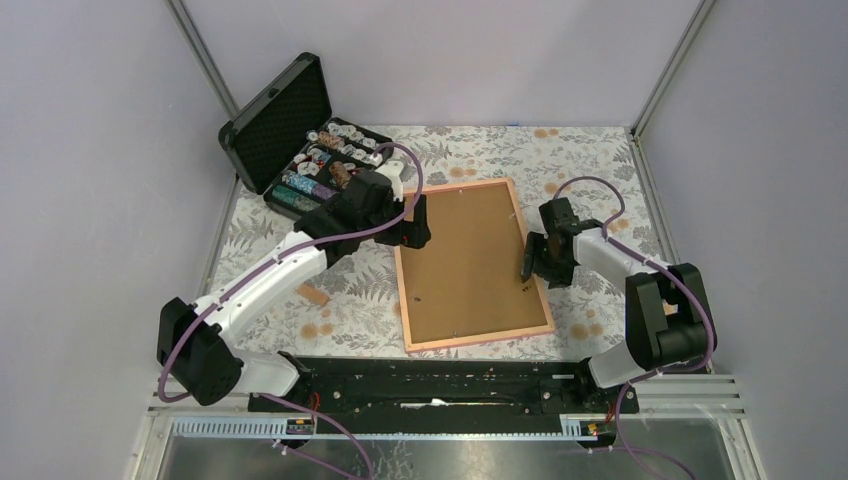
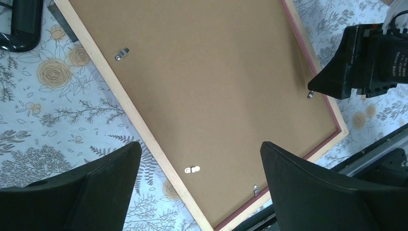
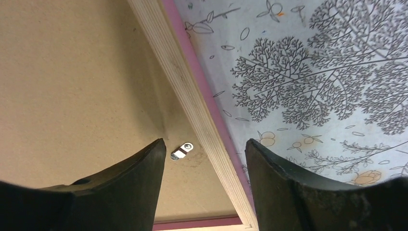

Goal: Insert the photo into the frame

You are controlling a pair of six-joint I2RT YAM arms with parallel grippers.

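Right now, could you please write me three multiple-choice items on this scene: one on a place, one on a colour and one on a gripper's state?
1. Where is the black case relative to the frame?
A. Lying on top of it
B. Beyond it, to the left
C. Near it, to the right

2. What colour is the backing board facing up in the frame?
A. Brown
B. Blue
C. White

3. How is the left gripper?
A. Shut on the frame
B. Shut and empty
C. Open and empty

Answers:
1. B: the top view shows the case at the far left, apart from the frame.
2. A: every view shows brown board inside the border.
3. C: its wrist view shows the fingers wide apart above the board, holding nothing.
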